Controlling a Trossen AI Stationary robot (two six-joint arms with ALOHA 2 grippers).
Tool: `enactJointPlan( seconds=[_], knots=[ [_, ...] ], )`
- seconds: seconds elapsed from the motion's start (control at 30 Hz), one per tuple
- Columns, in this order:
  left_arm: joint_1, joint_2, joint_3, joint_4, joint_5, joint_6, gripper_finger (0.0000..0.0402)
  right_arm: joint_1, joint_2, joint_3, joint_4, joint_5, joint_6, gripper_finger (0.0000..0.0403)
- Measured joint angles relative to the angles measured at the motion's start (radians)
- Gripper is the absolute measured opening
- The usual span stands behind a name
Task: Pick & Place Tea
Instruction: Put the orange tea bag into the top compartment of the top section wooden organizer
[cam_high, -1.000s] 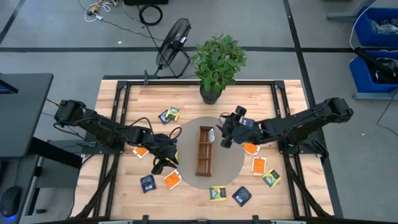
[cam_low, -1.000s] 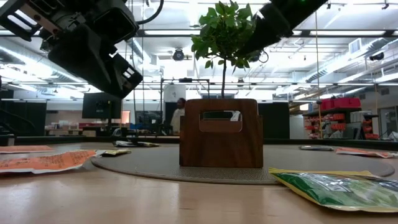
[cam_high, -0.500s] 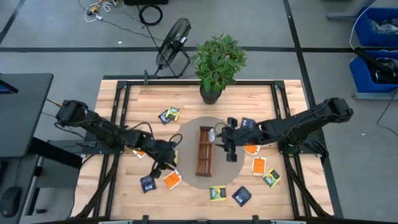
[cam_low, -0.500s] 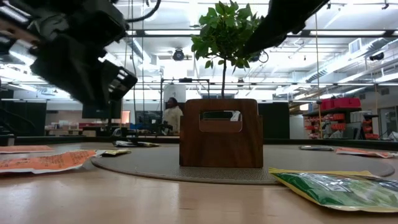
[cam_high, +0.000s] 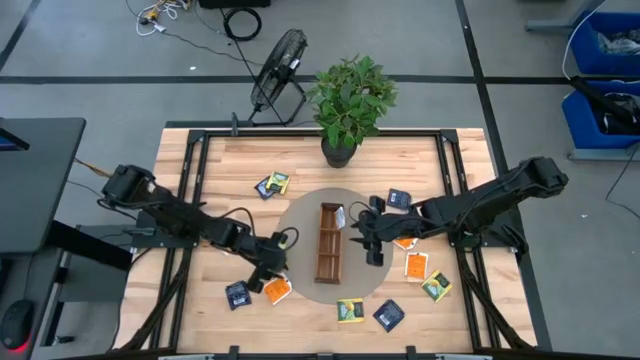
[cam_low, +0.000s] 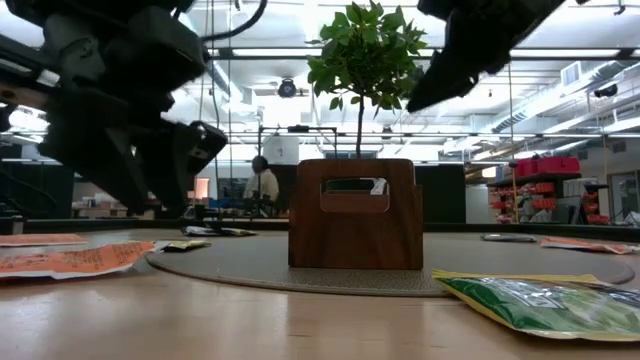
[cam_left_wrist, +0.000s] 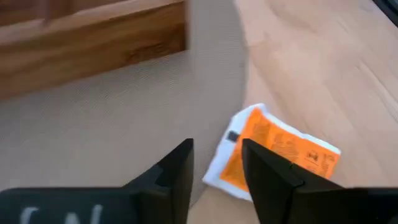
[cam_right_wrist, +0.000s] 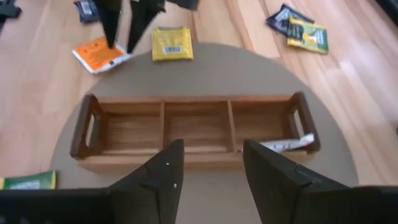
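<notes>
Missing the grab is the main risk across this worktop, where the tea packets lie scattered around a round grey mat with a long wooden tray at its middle.

The left arm reaches in toward the mat's near-left edge. Its left gripper hangs over an orange tea packet that lies half on the mat's rim and half on bare wood. The jaws stand apart with nothing between them. Because the packet is thin and flat, the tips could skate over it, push it further off the mat, or nip only a corner so that it droops and drops on the way to the tray. The mat's edge under the packet could also tilt it, so one jaw may land on cloth and the other on wood.

The right arm stretches over the mat from the other side, its right gripper hovering just beside the tray, jaws parted and empty. If both arms close on the tray together they could knock each other, or nudge the tray askew.

One white-ish packet already lies in an end compartment, leaning on the wall; a clumsy drop could flick it out. Other packets, a yellow one among them, wait on the mat and wood.
</notes>
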Motion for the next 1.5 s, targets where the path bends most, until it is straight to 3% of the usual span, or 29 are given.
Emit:
enactJointPlan(
  seconds=[0.2,0.4,0.8,1.27,1.5],
  knots=[
    [-0.038,0.005,0.041,-0.039,-0.026,0.053,0.0199,0.001,0.000,-0.022,0.021,0.000,0.035,0.0174],
    [-0.030,0.061,0.041,-0.067,-0.093,0.083,0.0200,0.001,0.000,-0.022,0.025,0.001,0.025,0.0174],
    [-0.038,0.092,0.041,-0.074,-0.093,0.111,0.0151,0.000,0.000,-0.022,0.034,0.040,0.009,0.0174],
    [-0.038,0.092,0.041,-0.075,-0.096,0.104,0.0010,0.000,0.000,-0.022,0.035,0.049,0.009,0.0174],
    [-0.037,0.081,0.041,-0.079,-0.124,0.053,0.0003,0.000,0.000,-0.022,0.037,0.049,0.008,0.0174]
  ],
)
